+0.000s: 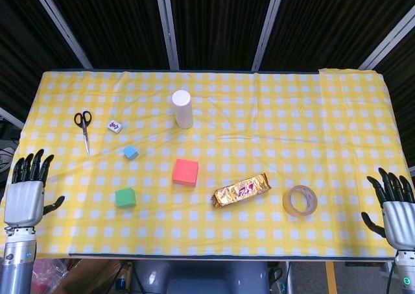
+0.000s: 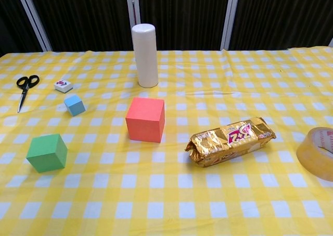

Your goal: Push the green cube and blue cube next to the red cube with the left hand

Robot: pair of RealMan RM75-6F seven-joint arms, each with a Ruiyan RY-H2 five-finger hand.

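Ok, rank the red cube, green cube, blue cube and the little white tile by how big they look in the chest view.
1. red cube, clearly the largest.
2. green cube, smaller though nearer the camera, so truly smaller.
3. blue cube.
4. white tile; close to the blue cube in apparent size and farther back, so this last ranking is unsure.

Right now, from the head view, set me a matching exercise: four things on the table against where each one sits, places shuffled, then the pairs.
Things:
1. scissors
2. tape roll
3. white cylinder
4. green cube

Places:
A. standing upright behind the red cube
B. far right, beyond the gold snack pack
C. near the left edge, left of the small tile
D. in front of the blue cube, toward the near edge

Pairs: 1-C, 2-B, 3-A, 4-D
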